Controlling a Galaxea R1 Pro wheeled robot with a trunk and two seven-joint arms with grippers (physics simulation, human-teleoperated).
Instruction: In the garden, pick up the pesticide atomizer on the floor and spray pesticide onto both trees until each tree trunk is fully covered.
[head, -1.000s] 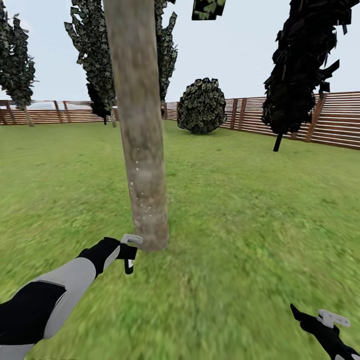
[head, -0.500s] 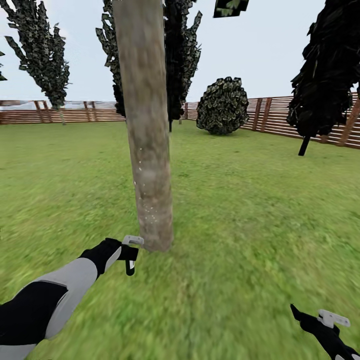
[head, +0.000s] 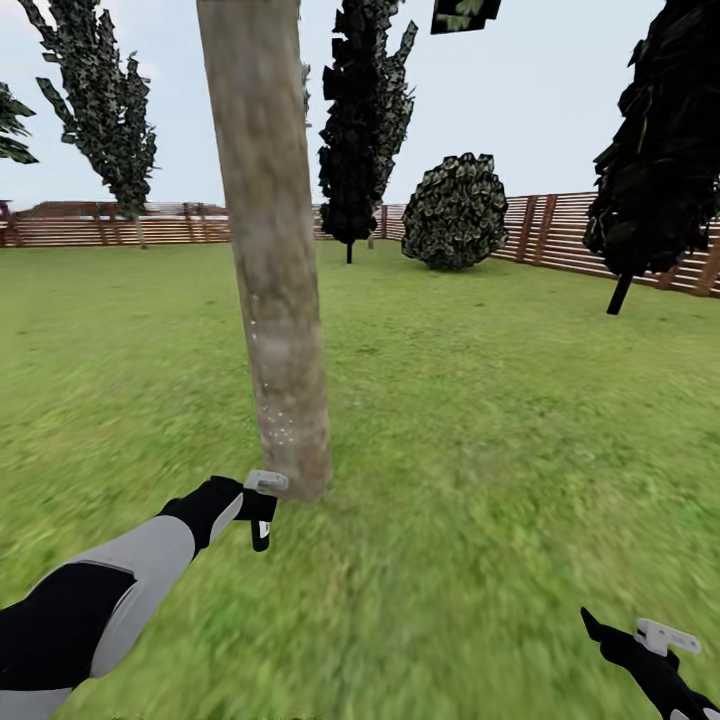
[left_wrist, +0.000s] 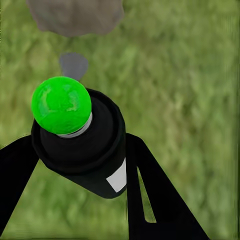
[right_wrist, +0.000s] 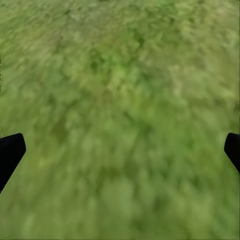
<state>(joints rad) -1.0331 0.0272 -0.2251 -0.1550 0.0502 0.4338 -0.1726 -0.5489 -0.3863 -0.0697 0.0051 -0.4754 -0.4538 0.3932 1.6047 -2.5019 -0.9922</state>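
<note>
A thick mottled grey-brown tree trunk (head: 275, 300) rises from the grass floor (head: 480, 450) just ahead, with pale specks low on its bark. My left gripper (head: 258, 508) is beside the trunk's foot, shut on the pesticide atomizer (head: 260, 532), a small dark can. In the left wrist view the atomizer (left_wrist: 85, 145) shows a bright green tip between the black fingers (left_wrist: 150, 195), pointing at the trunk's base (left_wrist: 75, 15). My right gripper (head: 630, 630) hangs low at the right, open over bare grass, its fingertips (right_wrist: 10, 152) wide apart.
Dark narrow cypress-like trees (head: 365, 110) stand behind, and another (head: 660, 150) at the right. A round bush (head: 455, 210) sits before the brown slat fence (head: 560, 230) that rings the lawn. Open grass lies to the right of the trunk.
The whole picture has shifted, so the camera moved: the background slid right and the trunk now looks tilted. Both arms keep the same pose, the left still holding the atomizer.
</note>
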